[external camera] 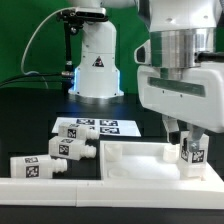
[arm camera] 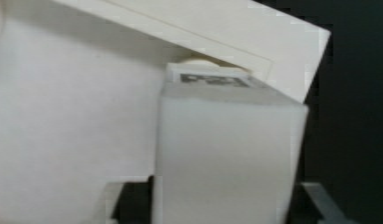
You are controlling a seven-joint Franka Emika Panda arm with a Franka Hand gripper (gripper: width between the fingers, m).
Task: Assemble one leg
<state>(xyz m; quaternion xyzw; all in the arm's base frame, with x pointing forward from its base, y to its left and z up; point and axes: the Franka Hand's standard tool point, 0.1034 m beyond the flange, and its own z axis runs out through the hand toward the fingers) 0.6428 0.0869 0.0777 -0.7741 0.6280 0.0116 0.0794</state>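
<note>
Positions are given as clock directions on the exterior view.

1. Table [external camera: 30,110]: one, black. Its widest open stretch lies from 9 to 10 o'clock. A green backdrop closes it off at 10 o'clock.
2. Arm base [external camera: 97,65]: one, white, standing at 12 o'clock with a cable looping off toward 11.
3. Gripper [external camera: 190,152]: one, coming down from 2 o'clock and filling that quarter of the view. It points downward at 4 o'clock. Its fingers [arm camera: 135,205] are clamped on the leg [external camera: 191,150], one on each flank.
4. Panel [external camera: 130,158]: one, white and tray-like with a raised rim, running from 6 to 4 o'clock. In the wrist view its angled edge [arm camera: 259,35] passes just beyond the far end of the leg [arm camera: 223,140], with bare black table past that edge.
5. Marker board [external camera: 95,127]: one, flat, near the centre, just beside the panel's far rim and in front of the arm base.
6. Legs: four counted.
   - The held leg stands upright over the panel's 4 o'clock end, close to its rim. Whether it touches the panel cannot be told.
   - The loose legs [external camera: 28,167] number three. They lie on their sides in a cluster at 8 o'clock, close together and just beside the panel's near end. One [external camera: 70,149] lies nearest the marker board.
</note>
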